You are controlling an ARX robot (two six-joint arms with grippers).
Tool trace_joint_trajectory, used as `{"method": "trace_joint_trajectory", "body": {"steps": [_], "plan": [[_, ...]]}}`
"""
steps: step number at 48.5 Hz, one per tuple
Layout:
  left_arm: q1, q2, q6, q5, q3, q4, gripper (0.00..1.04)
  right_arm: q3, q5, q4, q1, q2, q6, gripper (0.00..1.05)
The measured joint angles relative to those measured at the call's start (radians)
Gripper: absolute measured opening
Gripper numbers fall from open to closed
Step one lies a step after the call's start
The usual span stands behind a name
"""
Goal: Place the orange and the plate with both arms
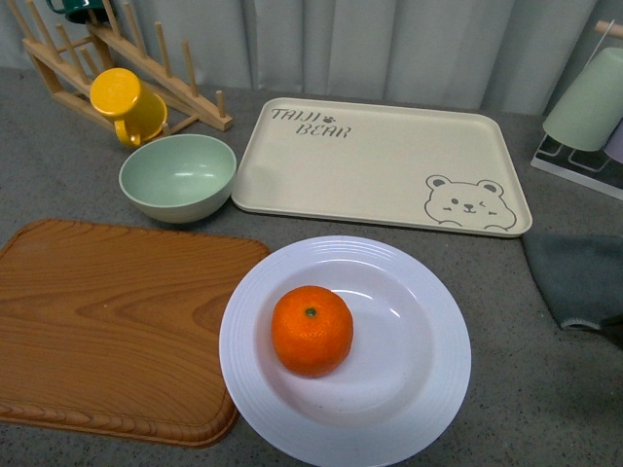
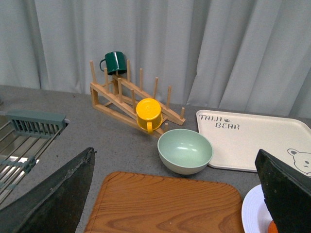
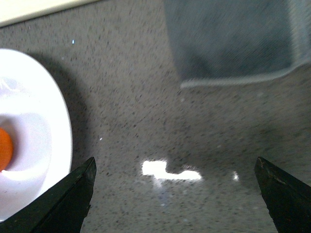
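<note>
The orange (image 1: pixel 311 330) sits inside the white plate (image 1: pixel 428 389) on the grey counter, near the front middle of the front view. Only the tip of my right gripper shows in that view, at the right edge. My left gripper (image 2: pixel 177 194) is open, held level short of the wooden board (image 2: pixel 165 204); the plate's rim (image 2: pixel 252 211) and a sliver of the orange (image 2: pixel 272 227) peek out beside one finger. My right gripper (image 3: pixel 177 194) is open over bare counter, with the plate (image 3: pixel 43 116) and the orange's edge (image 3: pixel 4 148) off to one side.
A wooden board (image 1: pixel 107 331) lies left of the plate. Behind stand a pale green bowl (image 1: pixel 178 176), a cream bear tray (image 1: pixel 380 165), a yellow mug (image 1: pixel 127 105) on a wooden rack (image 1: pixel 185 92), and a grey cloth (image 1: pixel 579 277) at right.
</note>
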Motion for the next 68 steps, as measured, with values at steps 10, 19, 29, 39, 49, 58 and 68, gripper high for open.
{"method": "trace_joint_trajectory", "body": {"steps": [10, 19, 29, 39, 49, 58, 68], "plan": [[0.000, 0.000, 0.000, 0.000, 0.000, 0.000, 0.98, 0.129, -0.188, 0.040, 0.053, 0.309, 0.163, 0.96], [0.000, 0.000, 0.000, 0.000, 0.000, 0.000, 0.98, 0.208, -0.318, 0.122, 0.091, 0.417, 0.286, 0.96], [0.000, 0.000, 0.000, 0.000, 0.000, 0.000, 0.98, 0.266, -0.406, 0.178, 0.150, 0.512, 0.369, 0.96], [0.000, 0.000, 0.000, 0.000, 0.000, 0.000, 0.98, 0.293, -0.456, 0.222, 0.172, 0.575, 0.402, 0.96], [0.000, 0.000, 0.000, 0.000, 0.000, 0.000, 0.98, 0.319, -0.460, 0.238, 0.195, 0.609, 0.422, 0.96], [0.000, 0.000, 0.000, 0.000, 0.000, 0.000, 0.98, 0.336, -0.451, 0.205, 0.197, 0.620, 0.418, 0.86], [0.000, 0.000, 0.000, 0.000, 0.000, 0.000, 0.98, 0.336, -0.439, 0.201, 0.196, 0.639, 0.422, 0.54]]}}
